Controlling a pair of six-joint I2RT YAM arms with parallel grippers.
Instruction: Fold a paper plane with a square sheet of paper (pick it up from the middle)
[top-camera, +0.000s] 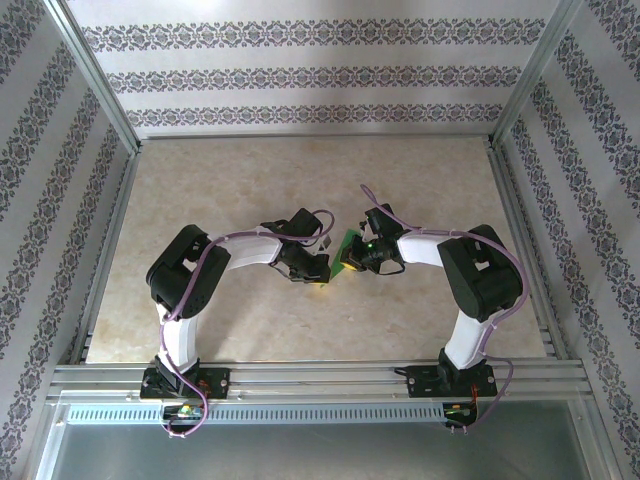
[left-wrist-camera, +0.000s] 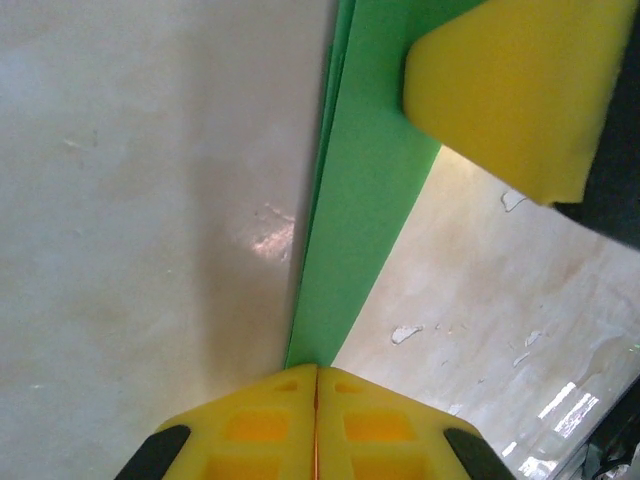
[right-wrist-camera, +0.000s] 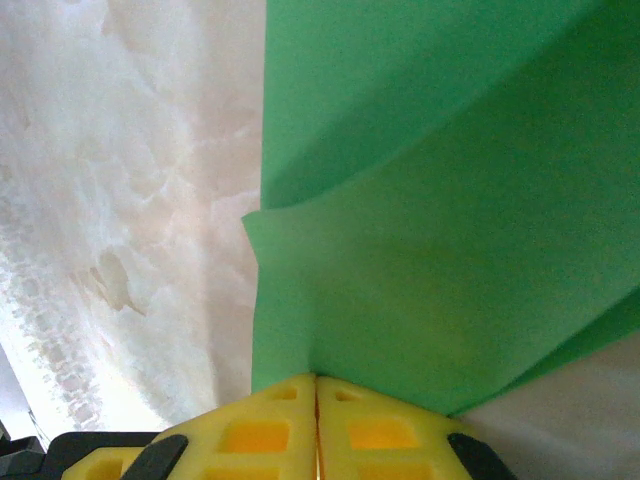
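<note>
You hold thin bright green square paper sheet up near table centre, layered, partly folded. Pinching its edges: left fingers, right fingers. No dart yet; folds remain.

The paper is near the middle of the table, between the two grippers. The left gripper is at the paper's left end, closer to the front edge. The right gripper is at its right end, a bit farther back. Both pinch the paper.
</note>
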